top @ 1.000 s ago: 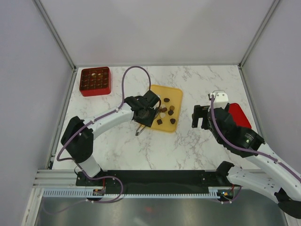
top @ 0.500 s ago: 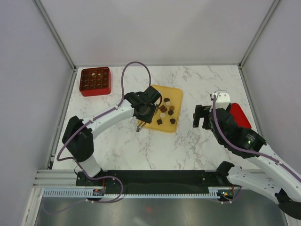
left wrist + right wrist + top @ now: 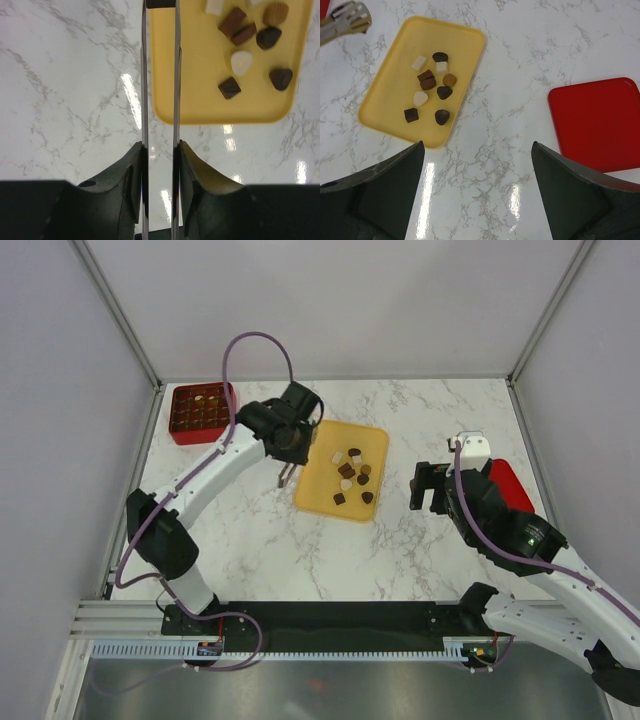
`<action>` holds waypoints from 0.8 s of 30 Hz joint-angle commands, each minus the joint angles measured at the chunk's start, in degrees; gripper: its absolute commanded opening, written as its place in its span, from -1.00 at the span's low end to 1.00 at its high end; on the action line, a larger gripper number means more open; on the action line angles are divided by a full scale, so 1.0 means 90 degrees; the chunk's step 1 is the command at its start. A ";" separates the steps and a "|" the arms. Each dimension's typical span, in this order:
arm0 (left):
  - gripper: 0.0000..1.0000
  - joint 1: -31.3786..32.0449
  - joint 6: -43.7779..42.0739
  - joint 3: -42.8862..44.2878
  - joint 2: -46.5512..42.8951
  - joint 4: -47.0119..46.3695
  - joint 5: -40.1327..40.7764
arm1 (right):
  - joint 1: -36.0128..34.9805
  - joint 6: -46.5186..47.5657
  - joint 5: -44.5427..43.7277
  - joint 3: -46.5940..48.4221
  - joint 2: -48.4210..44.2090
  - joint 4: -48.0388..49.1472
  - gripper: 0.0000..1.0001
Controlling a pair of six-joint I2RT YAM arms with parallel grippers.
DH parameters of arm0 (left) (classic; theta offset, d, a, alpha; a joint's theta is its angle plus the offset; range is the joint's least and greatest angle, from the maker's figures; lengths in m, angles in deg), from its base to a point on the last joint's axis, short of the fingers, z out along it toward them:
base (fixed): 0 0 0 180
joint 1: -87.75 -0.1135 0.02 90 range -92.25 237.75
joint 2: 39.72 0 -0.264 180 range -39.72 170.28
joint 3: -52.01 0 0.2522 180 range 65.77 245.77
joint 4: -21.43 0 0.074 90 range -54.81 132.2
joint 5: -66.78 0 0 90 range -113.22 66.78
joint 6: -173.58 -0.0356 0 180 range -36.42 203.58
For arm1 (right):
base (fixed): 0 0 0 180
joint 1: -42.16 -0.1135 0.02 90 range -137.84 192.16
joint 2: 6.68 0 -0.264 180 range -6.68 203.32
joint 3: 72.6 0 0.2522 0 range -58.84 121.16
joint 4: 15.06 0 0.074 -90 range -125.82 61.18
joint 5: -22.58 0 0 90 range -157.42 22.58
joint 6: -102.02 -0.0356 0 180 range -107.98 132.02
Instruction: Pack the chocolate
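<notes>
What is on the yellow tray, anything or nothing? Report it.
Not empty: about ten chocolates, dark, brown and white, lie loose on the tray, grouped together with bare yellow around them.

Left gripper (image 3: 284, 478) narrowed around a dark chocolate (image 3: 160, 3), moved from yellow tray's (image 3: 318, 492) edge, toward red box (image 3: 200, 438)

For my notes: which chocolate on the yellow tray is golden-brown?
The round, cup-shaped piece; it alone is golden, all others are dark brown, mid-brown or white.
</notes>
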 commanded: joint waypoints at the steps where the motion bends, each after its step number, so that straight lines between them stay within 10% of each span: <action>1: -0.33 -0.1031 -0.0377 0.0809 0.0133 -0.0013 0.0231 | -0.0002 -0.0077 0.0117 0.0114 0.0003 0.0236 0.93; 9: -0.31 -0.3168 -0.0671 0.2293 0.1176 -0.0530 0.0534 | -0.0002 0.0011 0.0254 0.0006 0.0081 0.0510 0.93; 24: -0.25 -0.4938 -0.0564 0.3995 0.3073 -0.0765 -0.0042 | -0.0002 0.0148 0.0274 -0.0140 0.0481 0.0940 0.93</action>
